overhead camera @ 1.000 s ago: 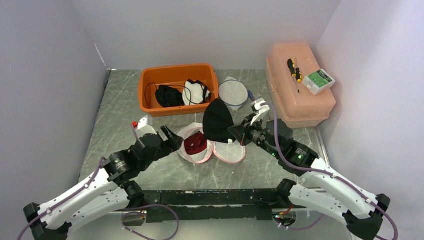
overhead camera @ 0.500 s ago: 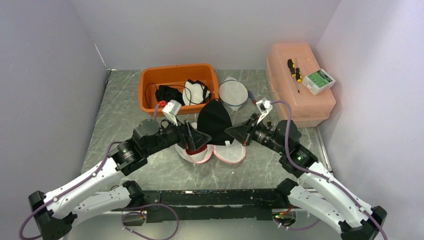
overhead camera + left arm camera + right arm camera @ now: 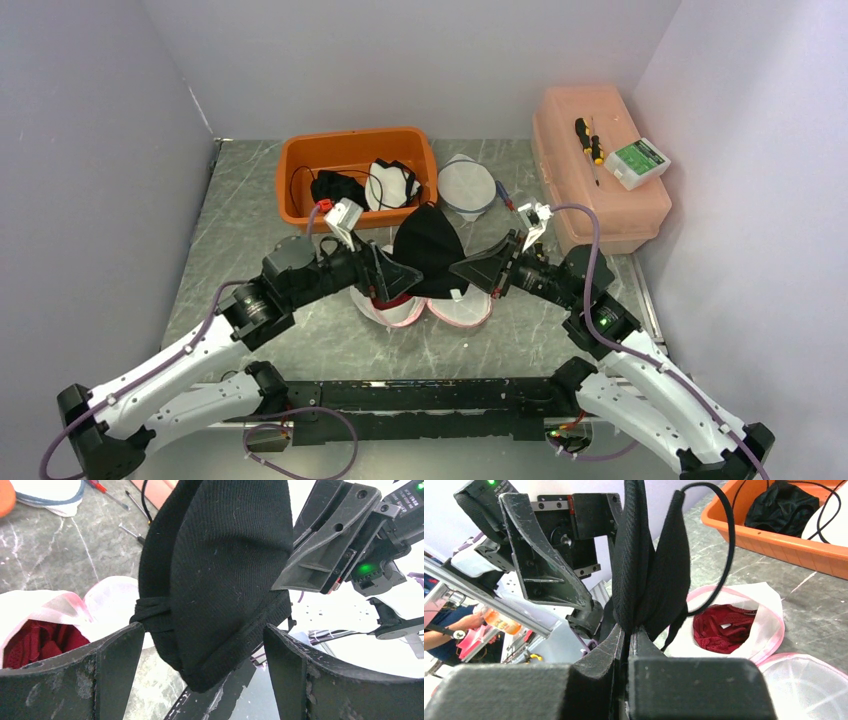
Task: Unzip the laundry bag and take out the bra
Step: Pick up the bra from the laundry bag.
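Observation:
A black bra (image 3: 428, 243) hangs folded above the table, and my right gripper (image 3: 456, 270) is shut on its lower edge (image 3: 629, 629). My left gripper (image 3: 412, 272) faces it from the left, open, and the bra's lower tip (image 3: 210, 645) hangs between the two fingers (image 3: 117, 665) without being pinched. Below lies the laundry bag (image 3: 462, 308), white mesh with pink trim. It is spread open and a dark red garment (image 3: 392, 295) lies in its left half. The red garment (image 3: 723, 627) also shows in the right wrist view.
An orange bin (image 3: 298, 190) at the back holds black and white garments. A second white mesh bag with blue trim (image 3: 466, 185) lies beside it. A pink plastic box (image 3: 598, 205) at the right carries a screwdriver (image 3: 584, 135) and a green-and-white packet (image 3: 637, 160).
My left arm has swung in from the left, and its open jaws now stand around the bra's lower end. My right gripper has risen slightly with the bra.

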Motion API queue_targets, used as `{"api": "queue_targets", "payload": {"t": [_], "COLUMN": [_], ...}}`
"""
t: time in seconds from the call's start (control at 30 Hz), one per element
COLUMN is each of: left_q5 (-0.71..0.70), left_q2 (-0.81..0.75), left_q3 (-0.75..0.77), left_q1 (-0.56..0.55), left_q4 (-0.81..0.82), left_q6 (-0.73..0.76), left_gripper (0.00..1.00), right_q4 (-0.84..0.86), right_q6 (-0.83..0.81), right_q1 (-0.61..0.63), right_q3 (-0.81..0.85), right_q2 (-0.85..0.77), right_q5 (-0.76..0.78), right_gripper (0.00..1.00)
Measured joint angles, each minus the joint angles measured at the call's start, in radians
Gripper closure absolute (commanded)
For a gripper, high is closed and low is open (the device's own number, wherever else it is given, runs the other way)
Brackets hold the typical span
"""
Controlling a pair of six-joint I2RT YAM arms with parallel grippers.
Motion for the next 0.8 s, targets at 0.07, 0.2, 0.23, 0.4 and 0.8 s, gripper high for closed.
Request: {"api": "queue_targets", "payload": {"t": [0.07,0.2,0.23,0.4,0.8], "left_q5": [-0.011,-0.029,-0.029,0.013,0.140], "left_q2": [-0.028,-0.087,-0.092,-0.069,0.026], "left_q3": [0.000,0.023,0.033,0.071,0.075], "left_q1": [0.002,0.005,0.006,0.006,0.006], "left_q4": [-0.014,-0.048,-0.051,-0.044,-0.012], "left_q6": [0.013,0.047,0.053,0.085,0.099], "left_gripper": [0.06,0.06,0.06,0.06,0.24], "right_q4": [0.000,0.001,0.001,0.034,0.129], "right_q6": [0.000,0.000,0.000,0.015,0.052], "right_q1": [-0.003,-0.003,-0.003,-0.003,-0.003], "right_q3": [0.000,0.000,0.000,0.000,-0.007], "right_q2": [-0.005,-0.009,-0.008,0.000,0.006], "right_q5": [-0.005,-0.018,-0.024,-0.077,-0.174], "right_gripper": [1.00,1.00,1.00,1.00,1.00]}}
